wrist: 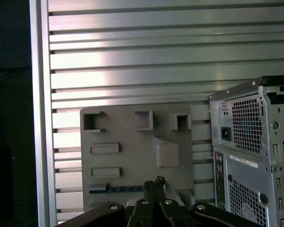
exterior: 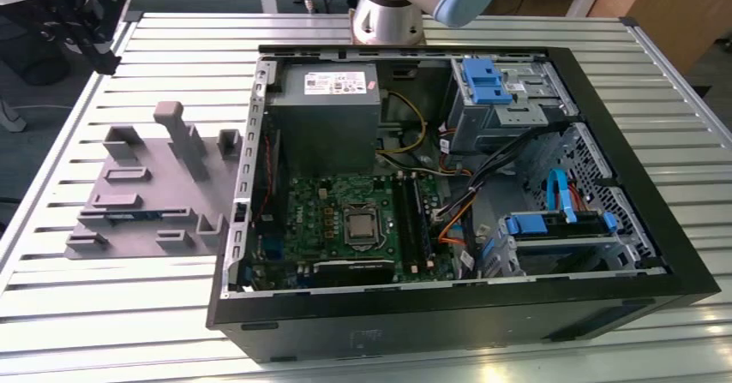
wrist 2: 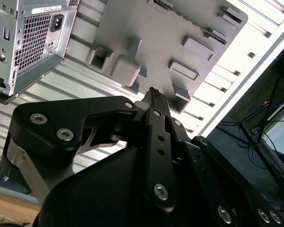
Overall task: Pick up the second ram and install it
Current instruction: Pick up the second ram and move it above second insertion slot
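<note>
On the tray (exterior: 154, 199): the ram (wrist: 118, 189) lies flat in a slot, at the exterior view's left of the computer case (exterior: 458, 323).
Gripper (wrist: 154, 182): hovers over the tray; fingers (wrist: 146, 185) pressed together, holding nothing.
Ram to fingers: below, just beside the tips; long axis follows the tray's edge.

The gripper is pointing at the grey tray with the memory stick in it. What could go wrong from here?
One: the memory stick sits low in the grey tray among raised blocks, so the gripper could clip a block or get a poor hold. Two: inside the computer case, loose cables run close beside the memory slots, so the stick might snag them going in.
</note>
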You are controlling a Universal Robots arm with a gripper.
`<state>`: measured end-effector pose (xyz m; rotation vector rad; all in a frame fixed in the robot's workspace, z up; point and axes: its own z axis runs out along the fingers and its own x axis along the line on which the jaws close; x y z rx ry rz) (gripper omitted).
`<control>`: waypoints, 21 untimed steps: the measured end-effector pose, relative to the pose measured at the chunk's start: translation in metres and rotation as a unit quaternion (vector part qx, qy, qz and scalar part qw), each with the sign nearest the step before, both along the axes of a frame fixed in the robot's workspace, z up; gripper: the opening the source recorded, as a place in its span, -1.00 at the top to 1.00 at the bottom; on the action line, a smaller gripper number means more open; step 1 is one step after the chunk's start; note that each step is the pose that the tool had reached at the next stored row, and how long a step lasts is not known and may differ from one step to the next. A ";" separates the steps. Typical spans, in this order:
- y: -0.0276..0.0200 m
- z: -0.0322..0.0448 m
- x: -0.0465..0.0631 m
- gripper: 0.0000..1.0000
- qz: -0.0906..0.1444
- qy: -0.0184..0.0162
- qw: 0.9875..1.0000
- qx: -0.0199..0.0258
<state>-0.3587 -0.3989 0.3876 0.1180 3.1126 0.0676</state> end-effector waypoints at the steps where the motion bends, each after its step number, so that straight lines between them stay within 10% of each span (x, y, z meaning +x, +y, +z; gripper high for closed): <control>1: 0.0000 0.0000 0.000 0.79 0.000 0.000 1.000 0.000; 13: -0.0001 0.0000 0.000 0.79 0.040 0.000 0.999 0.000; 21: -0.0001 -0.0002 0.000 0.79 0.110 0.000 0.994 0.000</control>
